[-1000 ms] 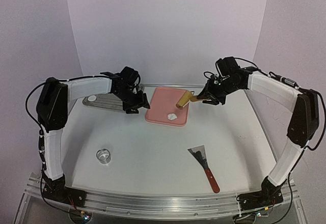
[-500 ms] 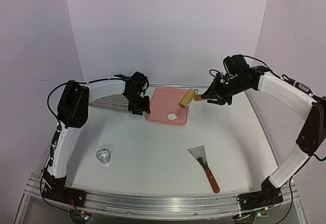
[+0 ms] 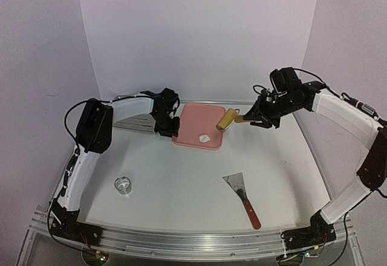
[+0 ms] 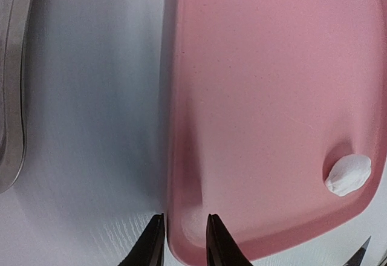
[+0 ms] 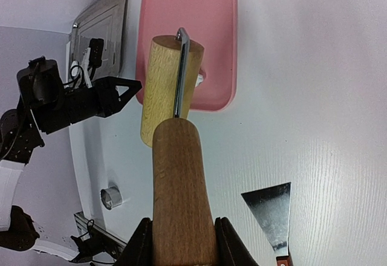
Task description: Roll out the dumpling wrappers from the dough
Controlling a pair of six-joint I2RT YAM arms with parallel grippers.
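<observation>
A small white dough lump [image 3: 204,138] lies at the near right of the pink board [image 3: 193,121]. No flat round wrappers show. My left gripper [image 3: 170,125] sits at the board's near left corner. In the left wrist view its open jaws [image 4: 184,242] straddle the board's rim [image 4: 181,157], and the dough lump [image 4: 347,175] is far to the right. My right gripper [image 3: 257,116] is shut on the brown handle [image 5: 181,187] of a wooden roller. The roller's head [image 3: 227,120] hangs over the board's right edge, above and apart from the dough.
A metal tray [image 3: 128,121] lies left of the board, partly behind my left arm. A metal ring cutter [image 3: 123,185] stands at the near left. A scraper with a red handle [image 3: 243,198] lies at the near right.
My left gripper has stayed close to the board's left corner. My right gripper has carried the roller slightly right, to the board's right edge.
</observation>
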